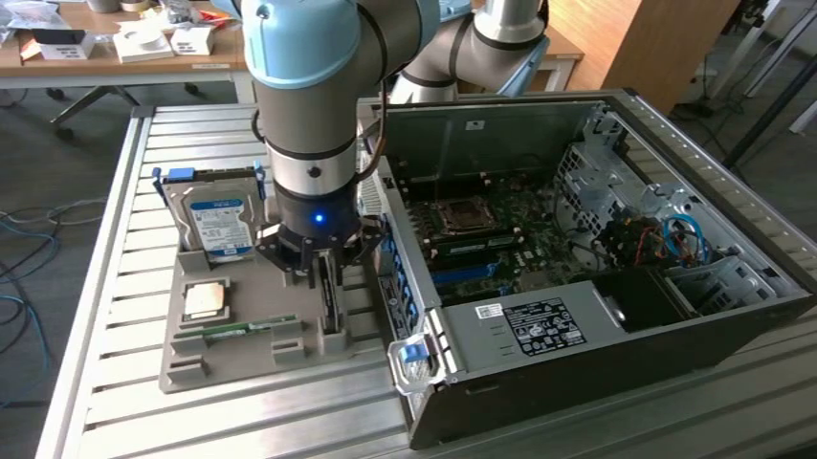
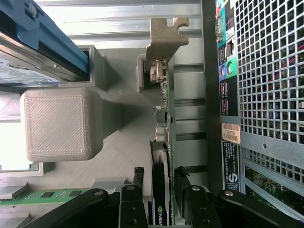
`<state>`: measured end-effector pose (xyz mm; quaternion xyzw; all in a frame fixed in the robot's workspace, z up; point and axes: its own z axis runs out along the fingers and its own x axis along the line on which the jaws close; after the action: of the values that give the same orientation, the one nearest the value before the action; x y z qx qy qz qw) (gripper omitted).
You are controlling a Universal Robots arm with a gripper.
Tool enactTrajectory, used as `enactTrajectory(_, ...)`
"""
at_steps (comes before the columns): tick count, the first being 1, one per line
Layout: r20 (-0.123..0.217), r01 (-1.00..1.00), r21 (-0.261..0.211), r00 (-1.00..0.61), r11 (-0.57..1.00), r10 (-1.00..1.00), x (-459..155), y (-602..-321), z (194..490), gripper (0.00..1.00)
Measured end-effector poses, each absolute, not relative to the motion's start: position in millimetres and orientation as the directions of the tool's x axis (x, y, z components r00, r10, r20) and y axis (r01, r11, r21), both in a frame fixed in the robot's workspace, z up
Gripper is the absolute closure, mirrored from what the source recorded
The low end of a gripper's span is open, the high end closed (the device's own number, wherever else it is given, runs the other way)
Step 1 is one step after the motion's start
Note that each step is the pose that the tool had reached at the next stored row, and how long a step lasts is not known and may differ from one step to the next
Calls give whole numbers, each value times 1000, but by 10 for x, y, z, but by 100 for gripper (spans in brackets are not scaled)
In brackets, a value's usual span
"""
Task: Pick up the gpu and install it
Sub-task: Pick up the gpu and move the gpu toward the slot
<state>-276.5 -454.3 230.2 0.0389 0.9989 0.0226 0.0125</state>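
The black two-fingered gripper (image 1: 325,277) on the grey and pale-blue arm is down over the grey, layer-ridged printed plastic tray (image 1: 191,368). Its fingers (image 2: 130,209) are drawn in on both faces of the gpu (image 2: 161,190), a thin flat black circuit card standing on edge in a slot along the tray's side nearest the computer case. In the exterior view the card reads as a narrow dark strip (image 1: 329,311). Close up it shows a green board edge, small metal connectors and a bent, matt steel mounting bracket (image 2: 164,33) at the end far from the gripper. The card sits in the tray, not lifted.

Also on the tray:
- A silver hard drive with a blue-and-white label (image 1: 217,225) stands upright in blue plastic rails at the far end.
- A square metal-lidded processor (image 1: 207,301) lies flat mid-tray.
- A small green memory stick (image 1: 236,330) rests near the front.

A rounded, ribbed grey block (image 2: 59,123) rises from the tray between the drive and the card.

Just beside the tray stands the open black steel computer case (image 1: 575,402). Its perforated rear grille (image 2: 270,71) and port panel are close to the card's outer face. Tray and case rest on a ribbed aluminium table (image 1: 102,287)
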Motion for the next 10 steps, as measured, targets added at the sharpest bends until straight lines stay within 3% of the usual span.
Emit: enactTrajectory(10,-23,77,46,-997,996,78,-2761,-4543,2302,61)
